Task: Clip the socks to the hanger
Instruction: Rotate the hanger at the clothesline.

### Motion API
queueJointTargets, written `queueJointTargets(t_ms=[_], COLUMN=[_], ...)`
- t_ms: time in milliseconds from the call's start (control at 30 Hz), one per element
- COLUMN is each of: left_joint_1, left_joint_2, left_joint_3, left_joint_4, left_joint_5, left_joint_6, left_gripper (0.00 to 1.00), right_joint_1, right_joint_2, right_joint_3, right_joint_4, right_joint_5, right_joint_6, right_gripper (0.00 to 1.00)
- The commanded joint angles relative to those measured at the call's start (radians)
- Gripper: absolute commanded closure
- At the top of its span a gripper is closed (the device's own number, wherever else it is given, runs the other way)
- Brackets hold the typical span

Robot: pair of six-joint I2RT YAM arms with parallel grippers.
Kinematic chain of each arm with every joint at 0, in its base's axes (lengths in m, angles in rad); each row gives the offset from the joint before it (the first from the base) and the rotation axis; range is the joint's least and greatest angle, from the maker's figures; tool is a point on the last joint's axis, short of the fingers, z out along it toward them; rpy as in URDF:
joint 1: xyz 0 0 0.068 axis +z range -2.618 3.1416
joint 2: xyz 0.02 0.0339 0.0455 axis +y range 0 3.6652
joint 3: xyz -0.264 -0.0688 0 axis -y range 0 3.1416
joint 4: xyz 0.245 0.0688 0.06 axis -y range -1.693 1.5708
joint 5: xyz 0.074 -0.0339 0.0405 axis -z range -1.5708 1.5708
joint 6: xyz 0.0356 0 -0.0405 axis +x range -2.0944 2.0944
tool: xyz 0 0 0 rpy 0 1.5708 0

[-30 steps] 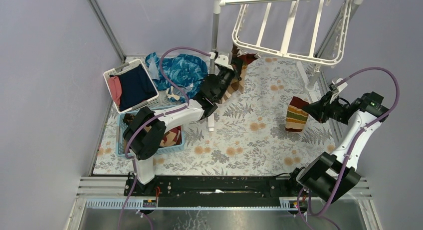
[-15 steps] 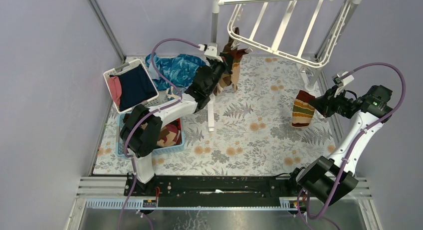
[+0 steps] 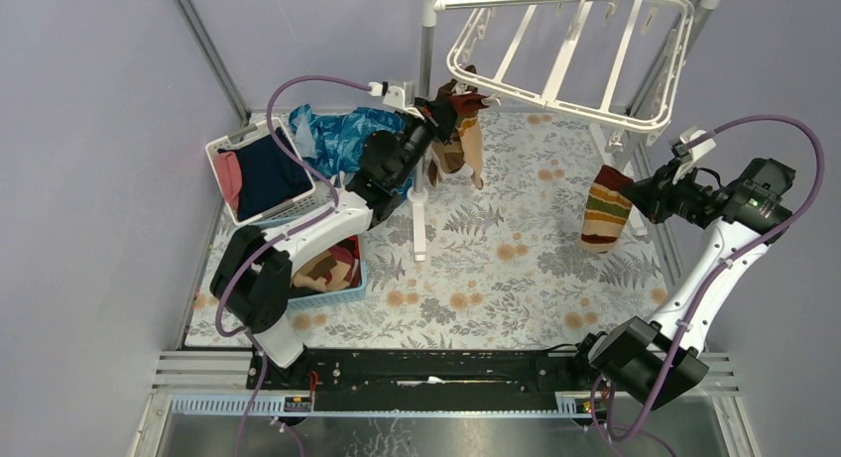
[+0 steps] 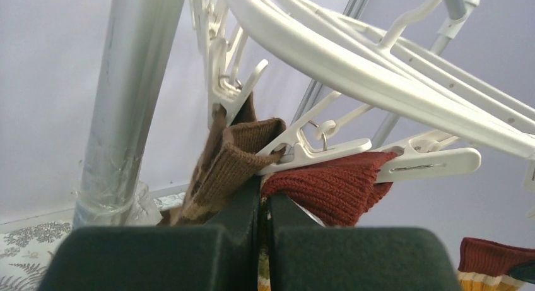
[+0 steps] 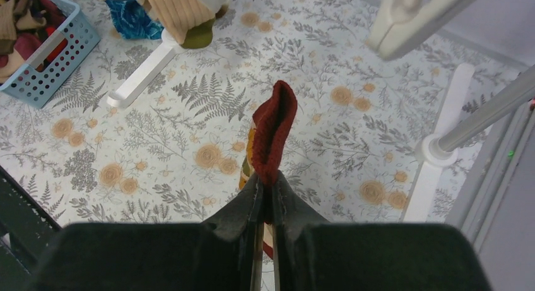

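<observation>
The white hanger [image 3: 555,56] hangs tilted from the rack's top bar. My left gripper [image 3: 443,115] is raised to the hanger's left corner and is shut on a red-cuffed tan sock [image 3: 468,140]. In the left wrist view the red cuff [image 4: 334,184] lies under a white clip [image 4: 404,165], just above my shut left gripper [image 4: 265,202]. Beside it a brown sock [image 4: 233,158] hangs pinched in another clip [image 4: 221,95]. At the right, my right gripper [image 3: 645,194] is shut on the red cuff of a striped sock [image 3: 605,209], which dangles above the mat. The right wrist view shows that cuff [image 5: 274,130] sticking up from the gripper [image 5: 265,190].
The grey rack pole [image 3: 428,51] and its white foot [image 3: 419,229] stand by my left arm. A white basket [image 3: 226,140] holds navy and pink clothes, with a blue cloth [image 3: 347,140] beside it. A blue basket [image 3: 342,293] holds more socks. A loose clip [image 5: 416,13] hangs above the right gripper.
My left arm has risen and reached toward the hanger's left corner with its sock. My right gripper has lifted the striped sock up and rightward. The hanger has swung and tilted.
</observation>
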Motion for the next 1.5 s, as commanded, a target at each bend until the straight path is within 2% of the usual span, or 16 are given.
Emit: queueJointTargets(t_ms=[0,100,467,767,1300,1367,1467], left_joint_1=[0.010,0.011,0.014,0.032,0.067,0.067,0.067], left_joint_2=[-0.047,-0.058,-0.078,-0.098,-0.025,-0.010,0.004], left_joint_3=[-0.020,-0.021,0.046,0.081,0.182,0.193,0.179], left_joint_4=[0.036,0.026,0.012,-0.003,-0.069,-0.082,-0.085], left_joint_5=[-0.039,-0.103,-0.163,-0.215,-0.258,-0.242,-0.211], left_joint_6=[-0.022,-0.013,0.001,0.010,-0.019,-0.025,-0.049], left_gripper=[0.97,0.97,0.97,0.97,0.96,0.95,0.85], right_joint_1=[0.003,0.003,0.003,0.002,0.003,0.003,0.003], right_joint_2=[0.001,0.001,-0.005,-0.024,-0.040,-0.042,-0.046], right_joint_3=[0.082,0.111,0.124,0.143,0.129,0.124,0.111], right_joint_4=[0.008,0.010,0.008,-0.007,-0.034,-0.046,-0.061], right_joint_5=[-0.055,-0.055,-0.081,0.026,-0.032,-0.042,-0.058], right_joint_6=[0.039,0.047,0.058,0.055,0.058,0.047,0.029], right_gripper=[1.00,1.00,1.00,1.00,1.00,1.00,1.00])
